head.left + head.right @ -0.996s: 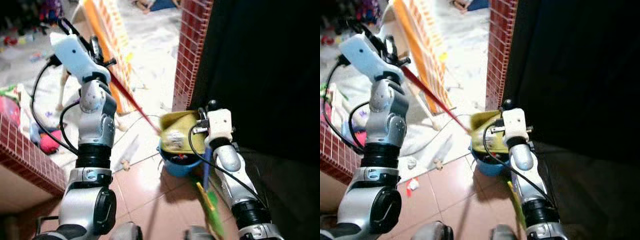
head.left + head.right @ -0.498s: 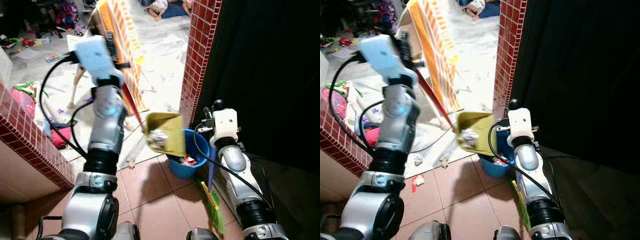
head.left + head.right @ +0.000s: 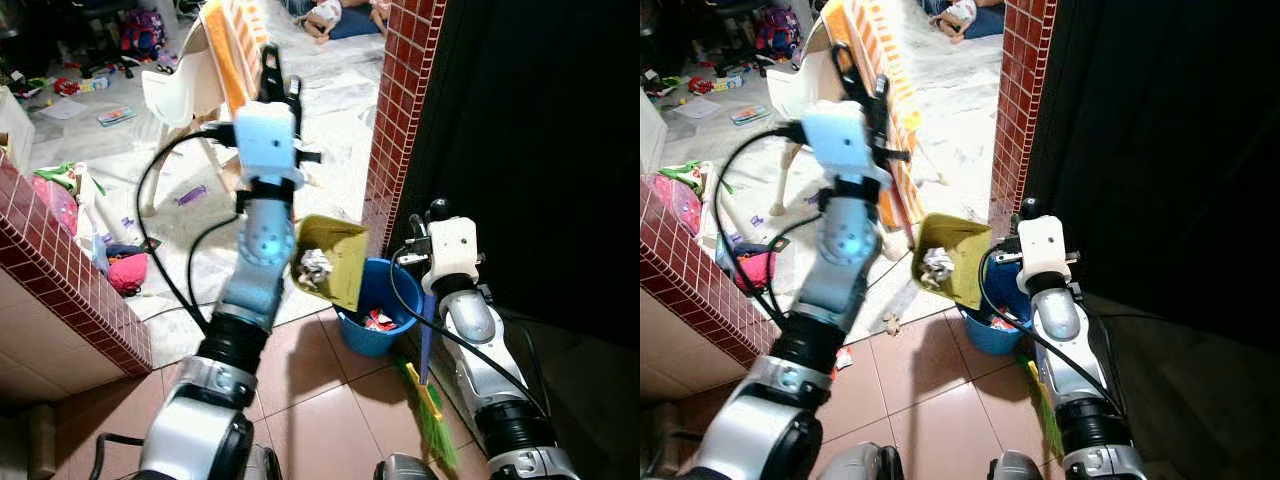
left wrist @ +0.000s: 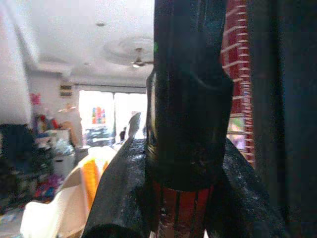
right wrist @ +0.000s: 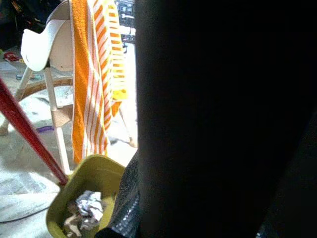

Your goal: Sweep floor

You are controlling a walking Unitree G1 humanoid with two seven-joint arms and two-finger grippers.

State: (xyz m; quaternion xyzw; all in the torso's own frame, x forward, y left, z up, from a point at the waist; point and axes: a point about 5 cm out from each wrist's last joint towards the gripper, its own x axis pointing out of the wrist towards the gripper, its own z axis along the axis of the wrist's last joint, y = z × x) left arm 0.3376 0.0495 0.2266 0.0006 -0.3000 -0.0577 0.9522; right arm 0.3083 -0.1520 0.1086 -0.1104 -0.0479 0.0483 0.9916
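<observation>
Left gripper is clamped on dustpan handle | dustpan judged light, tippy | right gripper state untold.

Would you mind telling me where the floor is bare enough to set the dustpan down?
Bare tiles lie between the low brick wall and the blue bucket. Beside the bucket it is crowded by the broom; beyond the brick pillar, clutter.

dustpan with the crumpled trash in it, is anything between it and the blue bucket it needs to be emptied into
Nothing visible stands between them. The dustpan, held up on its red handle by the left gripper, hangs tilted just beside and above the blue bucket. The bucket's mouth is open, with some trash already inside. The broom in the right gripper stands on the bucket's right side.
</observation>
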